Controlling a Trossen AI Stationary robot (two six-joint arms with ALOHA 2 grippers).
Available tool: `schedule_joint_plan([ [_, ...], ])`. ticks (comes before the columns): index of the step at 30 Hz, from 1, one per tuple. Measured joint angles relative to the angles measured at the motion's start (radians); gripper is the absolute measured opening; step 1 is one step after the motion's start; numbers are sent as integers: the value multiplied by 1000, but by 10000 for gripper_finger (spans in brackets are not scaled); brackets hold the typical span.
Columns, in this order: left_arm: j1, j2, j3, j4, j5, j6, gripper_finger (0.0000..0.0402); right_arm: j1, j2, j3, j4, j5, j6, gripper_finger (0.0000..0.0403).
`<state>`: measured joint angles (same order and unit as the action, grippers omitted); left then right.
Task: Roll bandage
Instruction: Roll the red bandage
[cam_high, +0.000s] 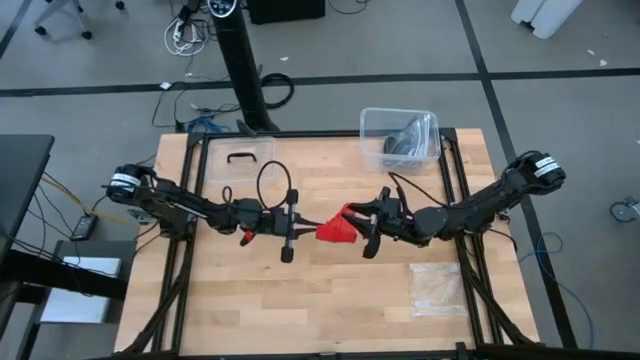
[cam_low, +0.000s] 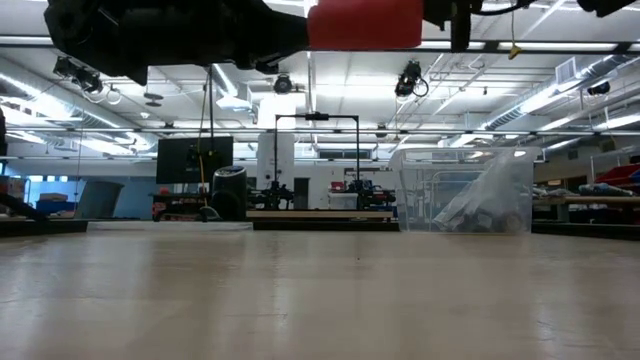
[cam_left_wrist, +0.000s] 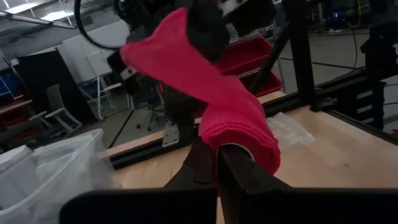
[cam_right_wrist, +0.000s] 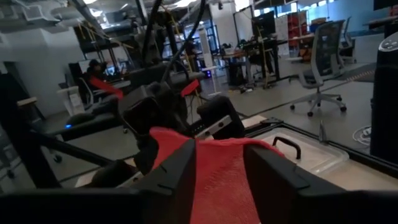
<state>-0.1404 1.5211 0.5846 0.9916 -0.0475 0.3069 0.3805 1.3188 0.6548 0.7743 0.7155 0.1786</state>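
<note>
The bright red bandage hangs in the air above the table's middle, between my two grippers, both of which point level. Its rolled, stubby end is at my left gripper, which is shut on it. From there a flat strip runs to my right gripper. That gripper's fingers stand apart with the red cloth between them. In the low view the roll shows high above the tabletop. My left gripper pinches the rolled end of the bandage between its two fingers, coming level from the table's left. The roll is lifted clear of the table, and the loose strip leads away from it toward the other gripper. My right gripper has the strip's flat end lying between its spread fingers, coming level from the table's right; whether the fingers still touch the cloth, I cannot tell.
A clear plastic bin with dark things inside stands at the far right. A clear lid with a black handle lies at the far left. A clear plastic bag lies near the right front. Black frame rails run along both table sides.
</note>
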Motion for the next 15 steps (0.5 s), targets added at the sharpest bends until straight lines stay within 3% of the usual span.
schedule_joint_plan([
  [8,-3,0,0,-22,-2,-17,0,4,-68,0,-66,-1,-15,157],
  [15,-8,-1,0,-18,45,-90,0,-72,-61,0,-176,-21,156,155],
])
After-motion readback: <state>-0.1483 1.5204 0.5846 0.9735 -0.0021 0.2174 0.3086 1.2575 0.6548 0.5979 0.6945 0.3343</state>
